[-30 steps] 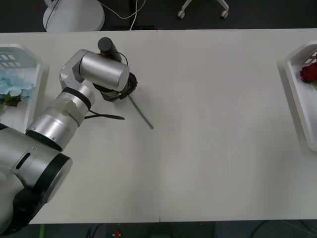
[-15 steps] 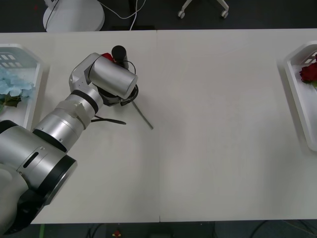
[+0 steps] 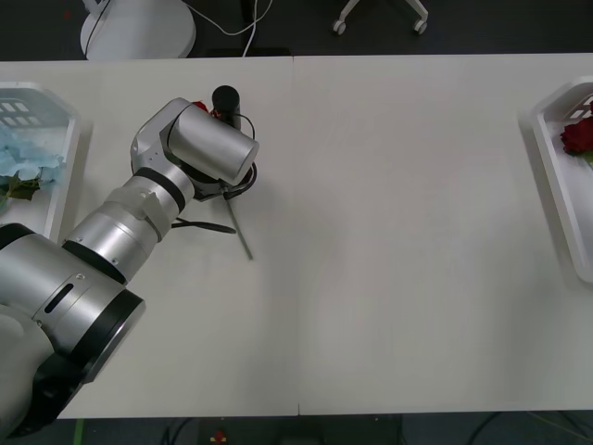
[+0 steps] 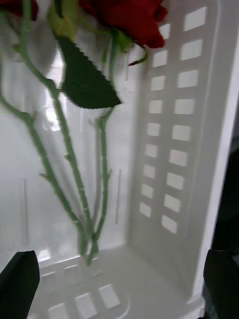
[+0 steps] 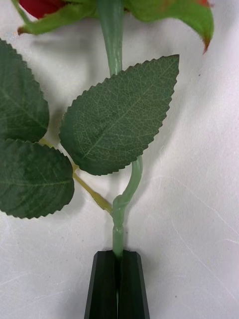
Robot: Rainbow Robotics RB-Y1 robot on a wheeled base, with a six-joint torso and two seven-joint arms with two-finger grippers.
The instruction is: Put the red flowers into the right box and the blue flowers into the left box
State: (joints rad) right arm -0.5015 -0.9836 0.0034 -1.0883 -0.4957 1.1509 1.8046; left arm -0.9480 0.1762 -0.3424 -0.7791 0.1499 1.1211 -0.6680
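Note:
My left gripper (image 5: pixel 118 256) is shut on the thin green stem (image 5: pixel 118 219) of a red flower, its black fingers pinching just below the serrated leaves (image 5: pixel 119 114). In the front view the left arm (image 3: pixel 208 139) hangs over the table's left half, with the red bloom (image 3: pixel 199 107) peeking out behind the wrist and the stem end (image 3: pixel 244 239) trailing below. The left box (image 3: pixel 56 111) at the far left holds blue flowers (image 3: pixel 28 162). The right box (image 3: pixel 556 176) at the far right holds a red flower (image 3: pixel 578 137). My right gripper (image 4: pixel 120 256) is open above the right box (image 4: pixel 174 149), over red flowers (image 4: pixel 129 17).
The white table (image 3: pixel 398 241) has a seam down its middle and broad bare room between the two boxes. Chair bases and a cable lie on the dark floor beyond the far edge.
The left wrist has turned, and the free end of the rose's stem has swung from pointing right to pointing more toward the near edge. The red bloom came into sight behind the wrist.

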